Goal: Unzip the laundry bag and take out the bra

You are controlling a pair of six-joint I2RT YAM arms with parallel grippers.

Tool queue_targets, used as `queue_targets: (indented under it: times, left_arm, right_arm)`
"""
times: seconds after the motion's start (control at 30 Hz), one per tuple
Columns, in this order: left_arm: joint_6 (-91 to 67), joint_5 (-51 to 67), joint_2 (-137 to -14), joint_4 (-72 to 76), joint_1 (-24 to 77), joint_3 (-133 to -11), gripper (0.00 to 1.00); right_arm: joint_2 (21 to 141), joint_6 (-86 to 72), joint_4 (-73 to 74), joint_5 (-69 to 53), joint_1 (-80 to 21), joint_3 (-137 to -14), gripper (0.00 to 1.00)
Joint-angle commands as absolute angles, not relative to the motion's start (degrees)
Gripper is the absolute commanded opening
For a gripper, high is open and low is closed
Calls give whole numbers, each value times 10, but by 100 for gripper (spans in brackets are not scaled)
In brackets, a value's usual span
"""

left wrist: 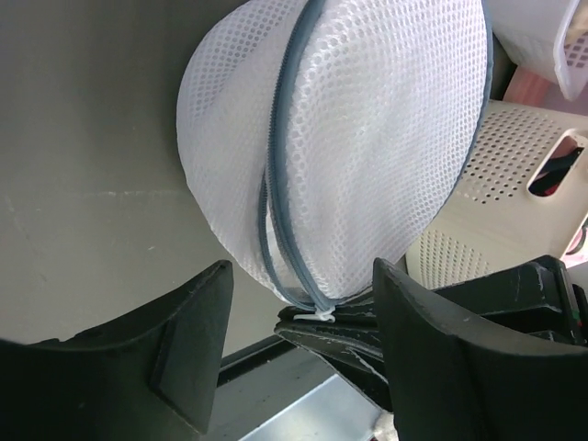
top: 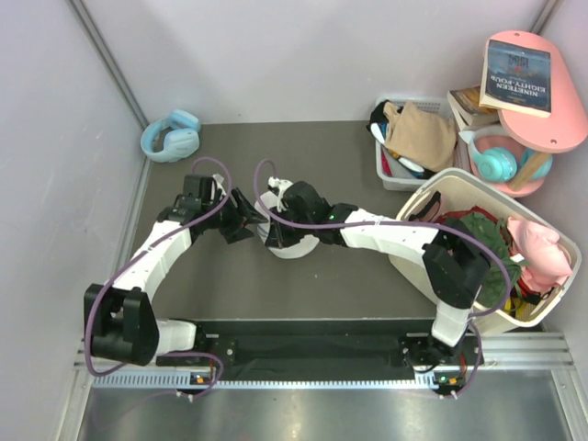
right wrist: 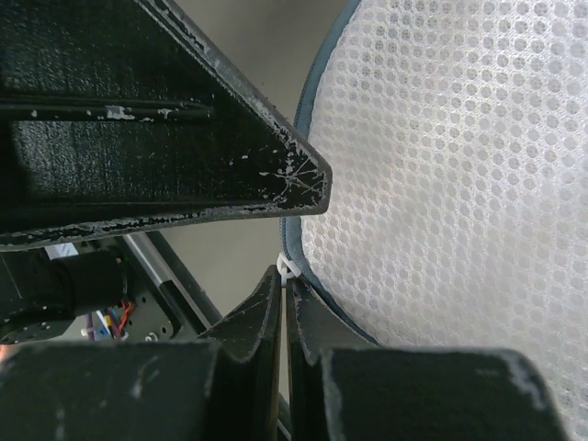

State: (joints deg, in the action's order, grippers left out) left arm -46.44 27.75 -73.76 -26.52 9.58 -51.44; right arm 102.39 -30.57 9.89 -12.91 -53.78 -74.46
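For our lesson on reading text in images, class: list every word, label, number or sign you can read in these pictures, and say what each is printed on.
"NINETEEN EIGHTY-FOUR": on the cover of the dark blue book lying on the pink oval shelf, upside down in the top view.
Smaller print on that cover: too small to read.
Both wrist views: no text.

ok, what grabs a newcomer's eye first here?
The white mesh laundry bag mid-table, with the right gripper shut on its small white zip pull and the left gripper open just beside it. Then the clutter on the right: a white basket heaped with clothes, and behind it a Nineteen Eighty-Four paperback lying on a pink shelf.
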Motion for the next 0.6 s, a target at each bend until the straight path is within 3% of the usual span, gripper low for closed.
queue_targets:
  times: [0.0,0.1,0.37,0.57]
  left_arm:
    - [-483,298,-744,-230,95,-510,65]
    - [-491,301,-751,-210,96,-500,54]
    - [-489,296,-787,-196,95,-528,3]
    - [-472,293,-802,-207,87,-554,0]
  right_arm:
    - [1027,-304,88,-140,-549,-773,0]
    - [1024,-304,87,-141,-549,-771,0]
    - [1009,-299,96,-135,-549,-751,0]
    - [978,-297,107,-120,-534,-710,0]
